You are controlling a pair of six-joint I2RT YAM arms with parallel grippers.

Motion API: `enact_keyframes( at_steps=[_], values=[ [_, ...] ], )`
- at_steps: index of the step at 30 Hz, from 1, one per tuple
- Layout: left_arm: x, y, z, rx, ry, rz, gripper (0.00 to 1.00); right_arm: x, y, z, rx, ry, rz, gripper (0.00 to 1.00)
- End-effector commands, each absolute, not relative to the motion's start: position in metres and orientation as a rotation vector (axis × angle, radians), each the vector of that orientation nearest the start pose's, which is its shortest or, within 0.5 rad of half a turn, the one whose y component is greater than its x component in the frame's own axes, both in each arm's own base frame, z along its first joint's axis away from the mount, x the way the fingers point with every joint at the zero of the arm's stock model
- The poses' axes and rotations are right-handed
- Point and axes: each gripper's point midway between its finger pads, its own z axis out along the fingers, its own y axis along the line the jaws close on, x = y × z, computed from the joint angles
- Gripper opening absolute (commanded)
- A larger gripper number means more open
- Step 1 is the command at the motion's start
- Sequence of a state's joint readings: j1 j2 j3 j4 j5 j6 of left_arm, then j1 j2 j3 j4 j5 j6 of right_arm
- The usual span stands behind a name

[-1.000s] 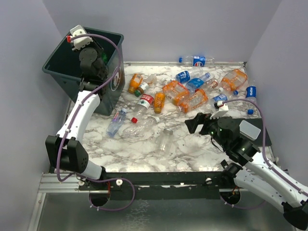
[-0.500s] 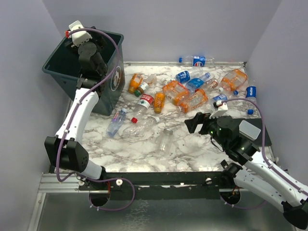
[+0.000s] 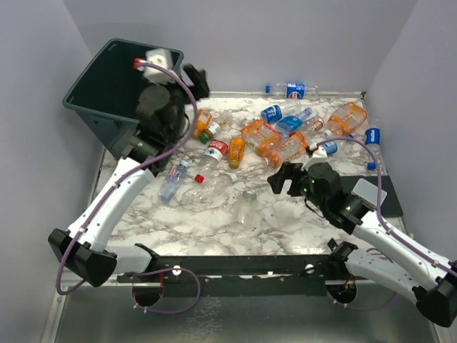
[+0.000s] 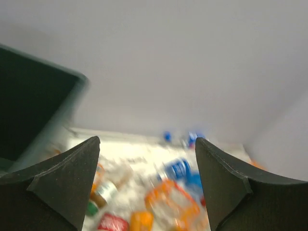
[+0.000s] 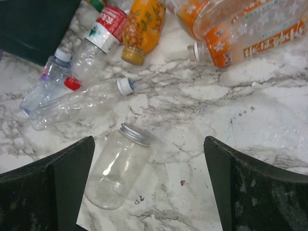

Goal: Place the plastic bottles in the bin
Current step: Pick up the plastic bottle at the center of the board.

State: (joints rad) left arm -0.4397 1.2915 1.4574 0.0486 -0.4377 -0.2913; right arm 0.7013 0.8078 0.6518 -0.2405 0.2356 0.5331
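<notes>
The plastic bottles lie scattered over the marble table (image 3: pixel 214 229): orange ones (image 3: pixel 260 136), blue-labelled ones (image 3: pixel 291 90) and a red-labelled one (image 3: pixel 213 151). The dark bin (image 3: pixel 107 78) stands at the back left. My left gripper (image 3: pixel 195 77) hangs open and empty just right of the bin's rim, above the bottles. Its wrist view is blurred, with the left gripper (image 4: pixel 147 144) showing bottles (image 4: pixel 175 204) below and the bin (image 4: pixel 29 110) at left. My right gripper (image 3: pixel 282 180) is open and empty. In its wrist view the right gripper (image 5: pixel 148 144) is above bare marble, with clear bottles (image 5: pixel 72 103) and an orange bottle (image 5: pixel 143 24) beyond.
A clear jar with a metal lid (image 5: pixel 120 166) lies on its side just inside my right gripper's left finger; from above the jar (image 3: pixel 245 207) is mid-table. Grey walls close in the back and both sides. A black rail (image 3: pixel 235 264) runs along the near edge.
My left gripper has opened and swung right, from over the bin to beside its right rim. My right arm has edged slightly left, still open.
</notes>
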Motion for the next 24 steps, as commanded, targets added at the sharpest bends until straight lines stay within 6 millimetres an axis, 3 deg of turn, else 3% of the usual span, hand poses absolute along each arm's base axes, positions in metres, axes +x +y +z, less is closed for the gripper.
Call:
enact_keyframes(
  at_steps=[1, 4, 10, 12, 18, 24],
  values=[
    [0.374, -0.216, 0.379, 0.033, 1.667, -0.465, 0.81, 0.241, 0.191, 0.181, 0.021, 2.083, 0.623, 1.00],
    [0.343, -0.245, 0.336, 0.182, 1.768, -0.538, 0.82, 0.239, 0.201, 0.176, 0.001, 2.105, 0.672, 1.00],
    [0.307, -0.239, 0.285, 0.254, 1.860, -0.572, 0.87, 0.226, 0.224, 0.140, -0.028, 2.240, 0.778, 1.00],
    [0.303, -0.231, 0.269, 0.242, 1.889, -0.544, 0.98, 0.226, 0.224, 0.130, 0.032, 2.267, 0.787, 1.00],
    [0.299, -0.206, 0.239, 0.145, 1.934, -0.445, 0.99, 0.240, 0.204, 0.128, 0.225, 2.212, 0.812, 1.00],
    [0.299, -0.188, 0.224, 0.051, 1.946, -0.382, 0.99, 0.226, 0.239, 0.116, 0.078, 2.340, 1.049, 1.00]
  ],
)
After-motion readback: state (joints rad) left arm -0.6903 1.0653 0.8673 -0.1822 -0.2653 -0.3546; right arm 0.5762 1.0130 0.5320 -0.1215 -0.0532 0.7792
